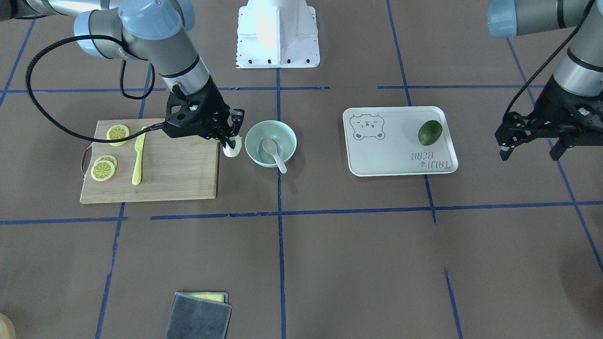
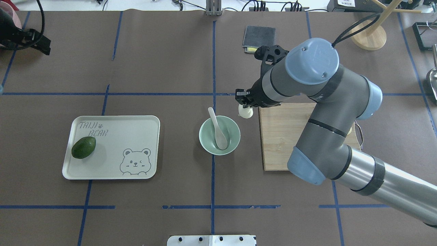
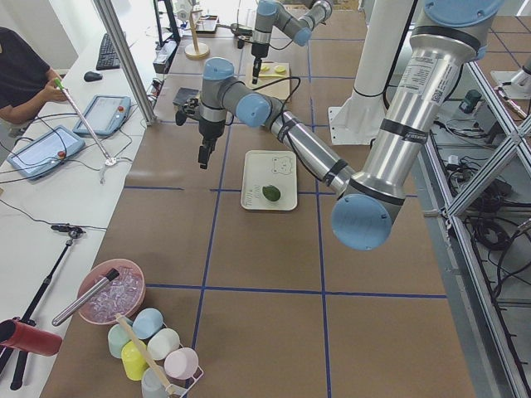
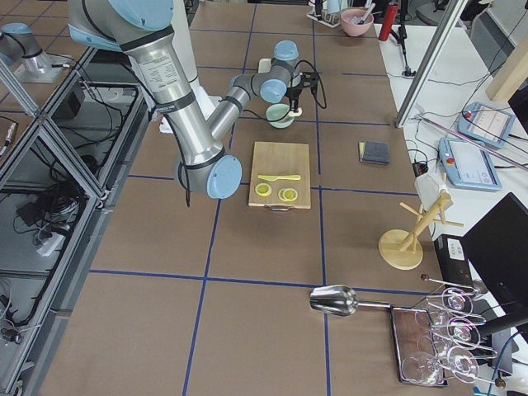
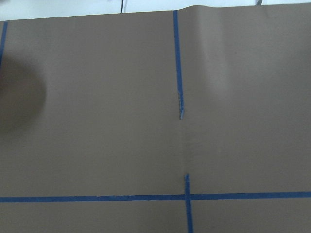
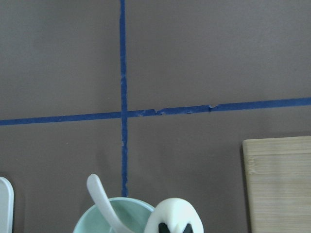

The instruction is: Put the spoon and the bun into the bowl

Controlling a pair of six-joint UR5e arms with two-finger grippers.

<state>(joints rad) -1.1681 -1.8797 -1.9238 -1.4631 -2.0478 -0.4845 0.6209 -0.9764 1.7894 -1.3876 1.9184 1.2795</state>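
Note:
The white spoon (image 1: 273, 150) lies in the mint-green bowl (image 1: 254, 132) with its handle over the rim; both also show in the overhead view, spoon (image 2: 218, 130) and bowl (image 2: 205, 143). My right gripper (image 1: 231, 141) is shut on the white bun (image 1: 232, 150) and holds it just beside the bowl, by the cutting board's corner. The bun (image 2: 245, 113) shows under the gripper (image 2: 244, 102) overhead, and the right wrist view shows the bun (image 6: 175, 216) next to the spoon handle (image 6: 102, 199). My left gripper (image 1: 532, 148) is open and empty, far off to the side.
A bamboo cutting board (image 1: 179, 174) holds lemon slices (image 1: 118, 133) and a yellow knife (image 1: 138, 157). A white bear tray (image 1: 391, 160) carries a green fruit (image 1: 430, 132). A grey cloth (image 1: 200, 318) lies at the table's operator side. The robot base (image 1: 278, 33) stands behind the bowl.

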